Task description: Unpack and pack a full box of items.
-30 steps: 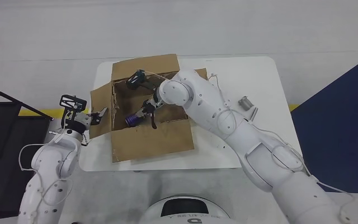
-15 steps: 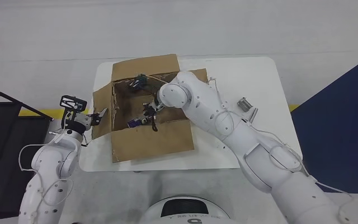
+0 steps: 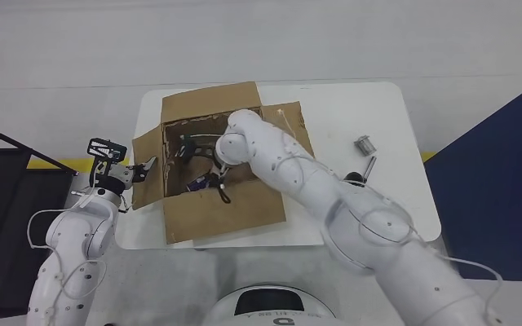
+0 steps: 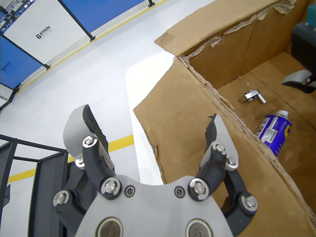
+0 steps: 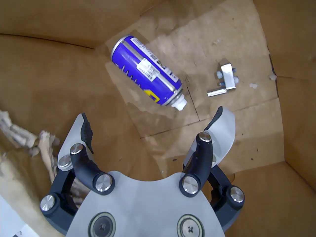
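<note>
Step in hand: looks like the unpacking half, with the right arm down inside the cardboard box and going for what is left on its floor.
Right end effector: released, jaws spread wide, holding nothing, hanging just above the box floor.
Spray can: blue, lying on its side on the box floor with its white nozzle pointing at the end effector, just short of the spread fingers.
Bracket: small and shiny, flat on the box floor close beside the nozzle, apart from the can.
Box: sits toward the tabletop's left edge, flaps open.
Next move, my guess: ease forward, straddle the can across its round body, then clench; it may roll.
Left end effector: also released and empty, outside the box by its left flap, at the tabletop's left edge.
Around: a small metal fitting and a dark-handled tool lie near the right edge.
In the way: high walls and ragged torn rims crowd the wrist; the bracket sits close to the nozzle.
</note>
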You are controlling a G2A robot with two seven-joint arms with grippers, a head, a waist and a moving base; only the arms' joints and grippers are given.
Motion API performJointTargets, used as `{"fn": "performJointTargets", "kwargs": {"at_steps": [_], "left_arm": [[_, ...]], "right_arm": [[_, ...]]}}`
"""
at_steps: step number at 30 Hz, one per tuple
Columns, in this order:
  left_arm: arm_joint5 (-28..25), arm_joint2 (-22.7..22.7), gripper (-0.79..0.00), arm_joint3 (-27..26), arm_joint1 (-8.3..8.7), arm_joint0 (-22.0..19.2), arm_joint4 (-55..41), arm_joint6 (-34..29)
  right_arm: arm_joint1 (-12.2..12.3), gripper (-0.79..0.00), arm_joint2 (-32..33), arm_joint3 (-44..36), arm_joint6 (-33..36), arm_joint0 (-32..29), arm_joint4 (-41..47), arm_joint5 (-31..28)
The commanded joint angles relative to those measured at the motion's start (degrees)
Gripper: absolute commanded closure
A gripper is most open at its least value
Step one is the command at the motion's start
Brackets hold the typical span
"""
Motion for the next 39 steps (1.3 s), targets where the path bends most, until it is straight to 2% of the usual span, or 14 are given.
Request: {"fn": "performJointTargets", "kwargs": {"at_steps": [1,6,14,19,29,32,36,39], "left_arm": [[0.00,0.00,-0.785,0.00,0.00,0.00,0.00,0.00],[0.00,0.00,-0.785,0.00,0.00,0.00,0.00,0.00],[0.00,0.00,-0.785,0.00,0.00,0.00,0.00,0.00],[0.00,0.00,-0.785,0.00,0.00,0.00,0.00,0.00],[0.00,0.00,-0.785,0.00,0.00,0.00,0.00,0.00],[0.00,0.00,-0.785,0.00,0.00,0.00,0.00,0.00],[0.00,0.00,-0.785,0.00,0.00,0.00,0.00,0.00],[0.00,0.00,-0.785,0.00,0.00,0.00,0.00,0.00]], "right_arm": [[-1.61,-0.785,-0.85,3.19,-2.39,0.51,-0.70,-1.19],[-4.34,-0.785,-1.74,7.68,-9.01,1.56,-2.85,1.37],[-7.83,-0.785,-3.42,12.41,-8.09,1.29,-5.38,2.81],[-8.53,-0.785,-3.86,13.80,-8.14,1.22,-5.25,2.50],[-8.92,-0.650,-5.67,13.39,-7.29,0.73,-5.12,8.09],[-9.00,-0.545,-6.54,13.42,-7.23,0.62,-5.47,10.76],[-9.08,-0.520,-7.56,13.26,-5.95,0.63,-5.10,12.40],[-9.10,-0.363,-8.01,13.42,-4.25,1.02,-4.06,12.12]]}}
